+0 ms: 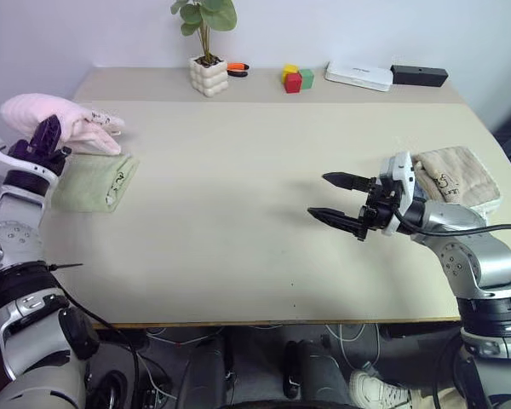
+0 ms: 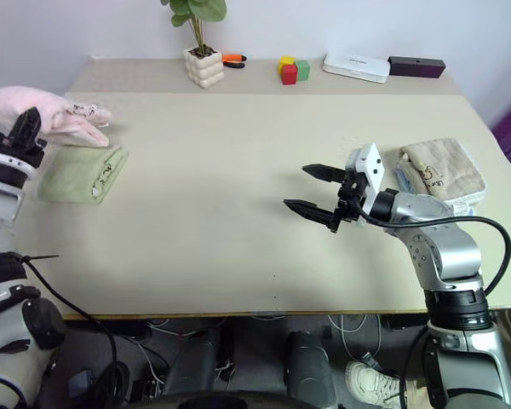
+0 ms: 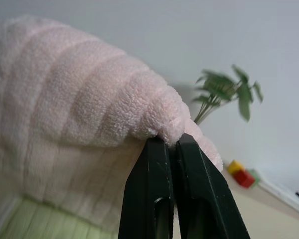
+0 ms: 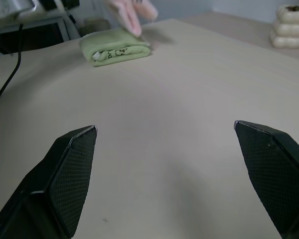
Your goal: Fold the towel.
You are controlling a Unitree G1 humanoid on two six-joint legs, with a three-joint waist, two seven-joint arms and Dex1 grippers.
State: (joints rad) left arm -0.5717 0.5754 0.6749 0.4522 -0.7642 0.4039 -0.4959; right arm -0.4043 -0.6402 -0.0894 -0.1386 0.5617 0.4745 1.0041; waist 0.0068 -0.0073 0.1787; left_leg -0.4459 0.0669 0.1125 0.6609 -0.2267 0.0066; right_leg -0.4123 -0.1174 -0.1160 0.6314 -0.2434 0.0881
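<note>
my left pincer point(image 3: 172, 149) is clamped tight on the pale pink soft terry cloth towel point(image 1: 47, 119), fingers pressed together on a bunched fold of it. the towel is lifted off the beige flat table point(image 1: 238, 213) at the far left side, folded over into a thick lump, its loose end with a small dark mark drooping toward the table. it hangs right above the far edge of the light green folded towel point(image 1: 94, 181); can't tell if the two touch. the green towel lies flat on the table, near the left edge.

my right pincer point(image 1: 339, 203) hovers over the right part of the table, pointing left, its two black fingers point(image 4: 65, 174) spread wide apart, nothing between them. just behind my right wrist lies the beige folded terry towel point(image 1: 456, 177) on the table's right edge.

along the back of the table: a white bumpy pot with a green leafy plant point(image 1: 208, 75), an orange-handled tool point(image 1: 238, 68) just beside it, small yellow, red and green blocks point(image 1: 295, 78) bunched together, a white flat box point(image 1: 358, 76) and a black slim box point(image 1: 419, 75) next to it.
</note>
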